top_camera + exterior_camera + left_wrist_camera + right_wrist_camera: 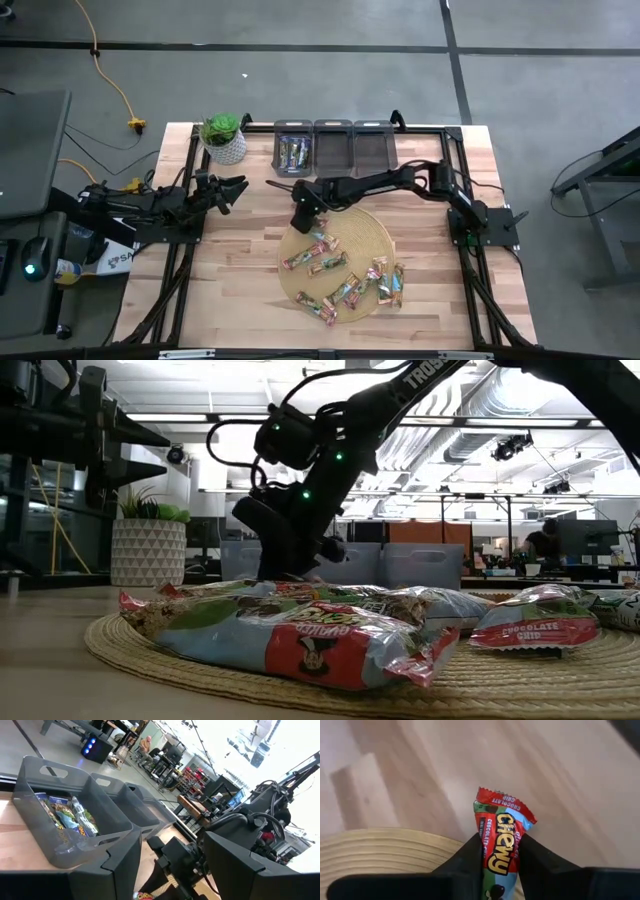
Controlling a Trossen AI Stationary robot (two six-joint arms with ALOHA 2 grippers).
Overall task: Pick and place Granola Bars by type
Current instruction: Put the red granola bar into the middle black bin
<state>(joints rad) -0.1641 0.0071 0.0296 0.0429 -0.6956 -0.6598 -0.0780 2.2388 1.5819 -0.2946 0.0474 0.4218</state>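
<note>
Right gripper (501, 855) down at the far edge of the mat (370, 232), fingers pinched on either side of a red Chewy bar (501, 837). In the right wrist view the wrapper's crimped end sticks out past the fingertips over bare table (560, 775); the bar looks gripped but not yet lifted clear.

Step in hand, as I read it: picking one bar off the mat. Next move calls for a straight lift, then a carry to the bins, matching wrapper type to bin.

Rest of the bars (345, 285) lie scattered on the mat, most toward the near side; red and green wrappers among them, some overlapping.

Left gripper (232, 190) waits over the table's left side, well apart from the mat, fingers spread, holding nothing.

Far edge: three grey bins (335, 135) side by side. Left bin (60, 785) holds a few bars (67, 817), green-and-blue wrappers. Middle and right bins look empty from above. Potted plant (223, 136) just left of the bins.
</note>
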